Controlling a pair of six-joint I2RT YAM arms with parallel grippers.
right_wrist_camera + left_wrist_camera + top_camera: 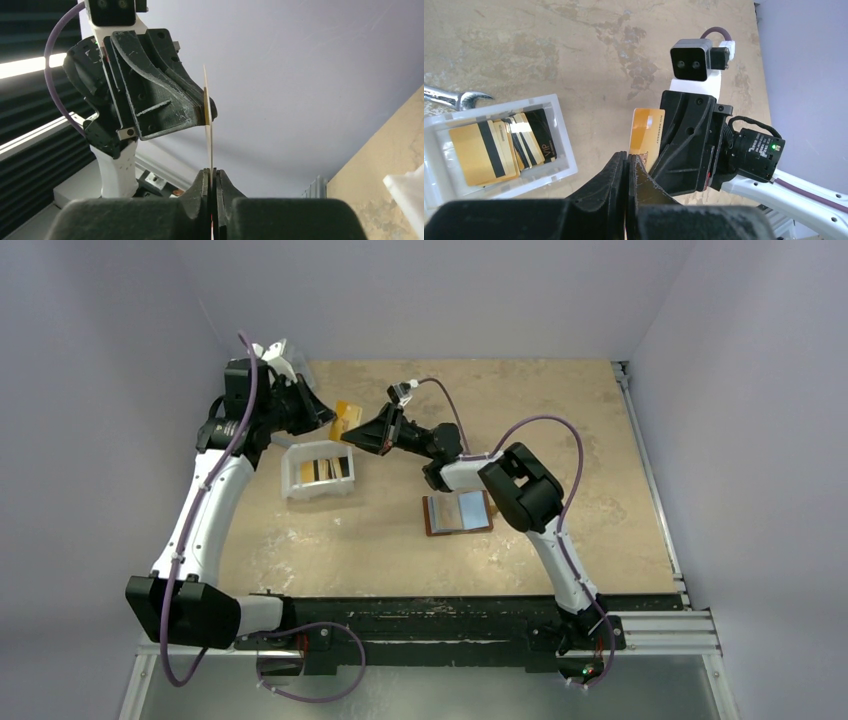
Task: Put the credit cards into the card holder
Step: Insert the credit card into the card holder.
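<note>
**Two grippers, one card.** An orange-yellow plastic credit card [647, 131] is held in mid-air above the tan mottled table [560, 440], toward 10 o'clock from the table's centre in the overhead view. The black jaws of the left gripper [629, 160] are pressed together on one end of the card. The right gripper [211, 175] is clamped on the opposite end, and in its own wrist view the card is seen edge-on and upright between the fingers.

The brown leather folding card holder [458, 512] is laid open and flat, striped slots upward, just toward 6 o'clock from the table's centre. It is well apart from the held card and is not covered by the right arm's elbow.

At 9 o'clock, a white rectangular plastic tray [566, 162] is filled with overlapping gold and black cards [479, 152], one marked VIP. The open end of a silver metal wrench [461, 97] is seen just beside the tray's rim at 11 o'clock in the left wrist view; whether the two touch cannot be told.
</note>
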